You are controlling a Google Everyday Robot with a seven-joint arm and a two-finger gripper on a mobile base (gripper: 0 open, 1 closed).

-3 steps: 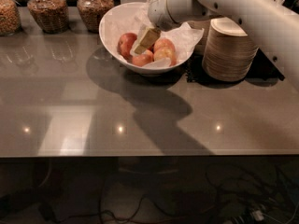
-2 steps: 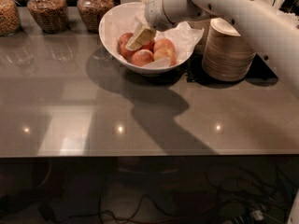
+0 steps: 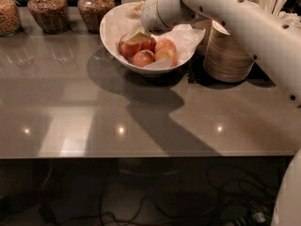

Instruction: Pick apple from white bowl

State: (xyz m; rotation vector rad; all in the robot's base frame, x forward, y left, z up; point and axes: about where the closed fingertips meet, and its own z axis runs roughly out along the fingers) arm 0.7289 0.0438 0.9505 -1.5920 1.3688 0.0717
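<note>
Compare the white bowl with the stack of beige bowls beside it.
The white bowl is wide, glossy and single; the beige bowls are smaller, duller and stacked. The white bowl holds apples on crinkled paper, with the gripper over them; the beige bowls show no contents. Both are round and stand on the table.

Gripper (image 3: 136, 36) sits in the white bowl (image 3: 109, 32), just over the apple (image 3: 128, 49)

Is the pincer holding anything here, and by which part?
Cannot be told. The pincer is inside the white bowl, right over the apple.
</note>
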